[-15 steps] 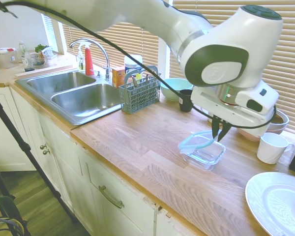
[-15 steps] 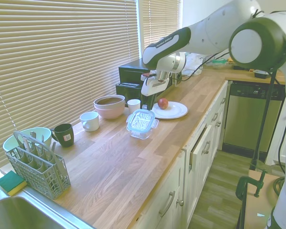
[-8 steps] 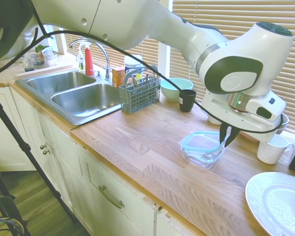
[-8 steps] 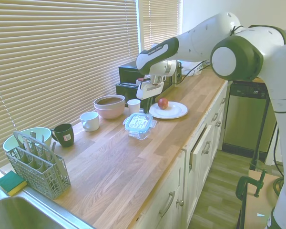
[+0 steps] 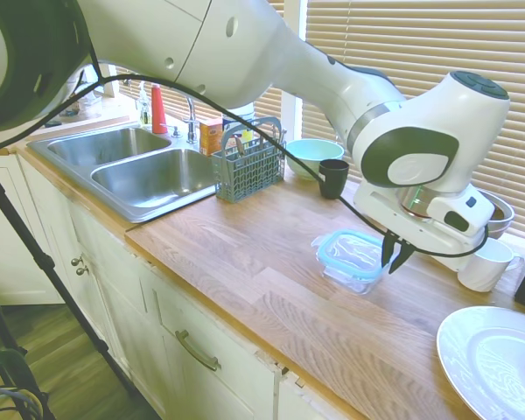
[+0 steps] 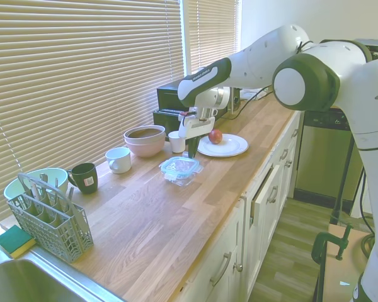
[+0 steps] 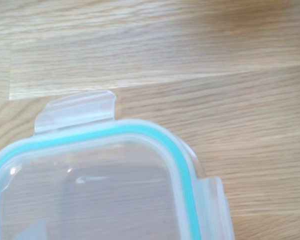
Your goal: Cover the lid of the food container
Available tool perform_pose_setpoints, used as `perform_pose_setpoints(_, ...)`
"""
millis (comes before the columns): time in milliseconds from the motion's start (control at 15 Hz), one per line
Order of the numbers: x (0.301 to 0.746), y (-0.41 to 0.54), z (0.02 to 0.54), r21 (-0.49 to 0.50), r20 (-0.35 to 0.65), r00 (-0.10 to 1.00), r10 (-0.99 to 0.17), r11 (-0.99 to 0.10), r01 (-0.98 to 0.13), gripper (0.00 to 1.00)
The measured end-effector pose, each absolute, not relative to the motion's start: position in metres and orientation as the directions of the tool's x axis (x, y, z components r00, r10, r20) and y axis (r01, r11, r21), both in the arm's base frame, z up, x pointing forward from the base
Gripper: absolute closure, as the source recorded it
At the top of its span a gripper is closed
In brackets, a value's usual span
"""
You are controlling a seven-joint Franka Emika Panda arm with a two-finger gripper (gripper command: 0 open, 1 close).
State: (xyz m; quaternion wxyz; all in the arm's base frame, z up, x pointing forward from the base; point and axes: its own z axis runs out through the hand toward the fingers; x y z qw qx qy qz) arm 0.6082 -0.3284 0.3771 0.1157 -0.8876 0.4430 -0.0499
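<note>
The clear lid (image 5: 350, 249) with its teal rim seal lies flat on top of the small clear glass food container (image 5: 346, 275), which stands on the wooden counter (image 5: 245, 254). My gripper (image 5: 394, 257) points down at the lid's edge on the side of the white mug, its fingers narrowly closed on that edge. The second exterior view shows the lid (image 6: 179, 165) on the container (image 6: 178, 177), with the gripper (image 6: 192, 151) just behind them. In the wrist view one corner of the lid (image 7: 90, 190) and two snap tabs show over the wood.
A white mug (image 5: 486, 262) and a pink bowl (image 6: 145, 139) stand close behind the gripper. A white plate (image 5: 490, 359) holding an apple (image 6: 215, 136) lies beside them. Further along are a black mug (image 5: 332, 178), a teal bowl (image 5: 313, 156), a cutlery basket (image 5: 249, 162) and the sink (image 5: 131, 166).
The lid hung tilted in the gripper above the container; it now rests flat on it. The gripper came down, and container and lid shifted a little toward the sink.
</note>
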Motion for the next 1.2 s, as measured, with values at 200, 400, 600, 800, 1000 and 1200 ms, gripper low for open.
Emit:
perform_pose_setpoints(200, 0.609, -0.326, 0.376, -0.260, -0.028, 0.579, -0.815, -0.553, -0.791, 1.00)
perform_pose_setpoints(400, 0.612, -0.319, 0.375, -0.274, -0.055, 0.549, -0.834, -0.516, -0.811, 1.00)
perform_pose_setpoints(600, 0.612, -0.315, 0.374, -0.280, -0.067, 0.543, -0.837, -0.507, -0.815, 1.00)
perform_pose_setpoints(800, 0.612, -0.313, 0.371, -0.279, -0.072, 0.545, -0.836, -0.508, -0.815, 1.00)
perform_pose_setpoints(1000, 0.611, -0.310, 0.367, -0.271, -0.082, 0.548, -0.833, -0.510, -0.816, 0.00)
perform_pose_setpoints(1200, 0.612, -0.306, 0.368, -0.272, -0.082, 0.552, -0.830, -0.514, -0.814, 0.00)
